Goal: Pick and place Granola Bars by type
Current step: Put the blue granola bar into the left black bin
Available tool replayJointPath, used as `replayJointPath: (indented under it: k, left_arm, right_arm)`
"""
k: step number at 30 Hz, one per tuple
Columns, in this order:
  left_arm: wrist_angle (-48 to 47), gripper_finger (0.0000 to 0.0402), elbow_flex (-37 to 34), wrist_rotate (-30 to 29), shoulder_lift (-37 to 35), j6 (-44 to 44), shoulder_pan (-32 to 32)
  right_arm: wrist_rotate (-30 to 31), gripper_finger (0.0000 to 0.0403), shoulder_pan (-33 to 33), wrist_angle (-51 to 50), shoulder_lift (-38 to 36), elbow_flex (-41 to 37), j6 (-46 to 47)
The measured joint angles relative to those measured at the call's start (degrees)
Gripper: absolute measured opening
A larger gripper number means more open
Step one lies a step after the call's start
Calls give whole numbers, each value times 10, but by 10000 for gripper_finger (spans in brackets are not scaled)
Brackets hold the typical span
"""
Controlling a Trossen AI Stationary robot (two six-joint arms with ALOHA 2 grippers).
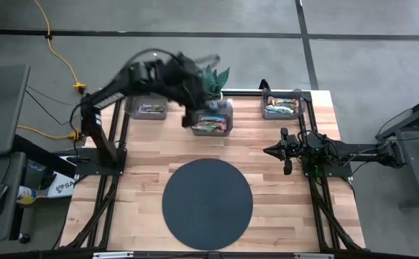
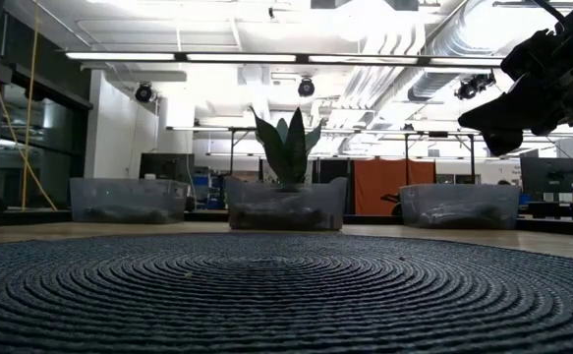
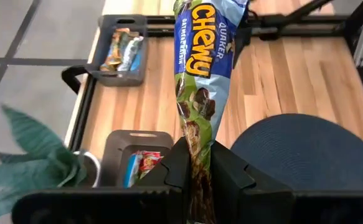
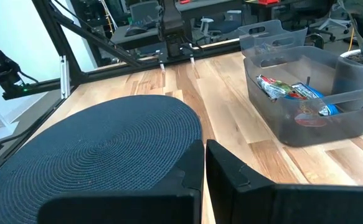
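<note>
Wooden planks make up the table (image 1: 144,155), which stands on a grey floor with dark seams and a yellow cable trailing at the far left. Nearest, in the middle of the near half, lies the big round dark mat (image 1: 208,203), woven in rings and bare on top. Just right of it, at mid-depth, the right gripper (image 1: 269,151) waits low over the wood with its fingers pressed together and nothing between them; in its own wrist view the two dark fingers (image 4: 190,168) meet in front of the mat's edge. Farther back, three clear grey bins stand in a row along the far edge. The left bin (image 1: 146,108) holds a few wrapped bars, the middle bin (image 1: 212,124) holds several more, and the right bin (image 1: 282,106) holds some with silver, green and red wrappers. A green potted plant (image 1: 215,83) stands just behind the middle bin. The left gripper (image 1: 192,117) hangs above the left side of the middle bin, its fingers narrowed onto one end of a granola bar (image 3: 201,74) in a blue and green wrapper, which sticks out beyond them, clear of the table. Beyond the table the low view shows a bright workshop with ceiling lamps and ducts.
</note>
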Motion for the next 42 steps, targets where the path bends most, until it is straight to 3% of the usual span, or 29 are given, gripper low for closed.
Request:
replayJointPath:
  k: [12, 23, 28, 33, 39, 42]
  left_arm:
    - [-89, 37, 0, 145, -53, 84, 225]
    - [-154, 37, -23, 199, -56, 166, 432]
    - [-163, 37, -97, 179, -56, 184, 484]
    - [-160, 37, -202, 106, -56, 195, 524]
    - [-147, 37, -324, 26, -55, 211, 527]
    - [-127, 37, -360, 19, -55, 214, 525]
  right_arm:
    - [0, 0, 0, 0, 0, 0, 0]
    - [0, 0, 0, 0, 0, 0, 0]
    - [0, 0, 0, 0, 0, 0, 0]
    - [0, 0, 0, 0, 0, 0, 0]
    - [0, 0, 0, 0, 0, 0, 0]
    - [0, 0, 0, 0, 0, 0, 0]
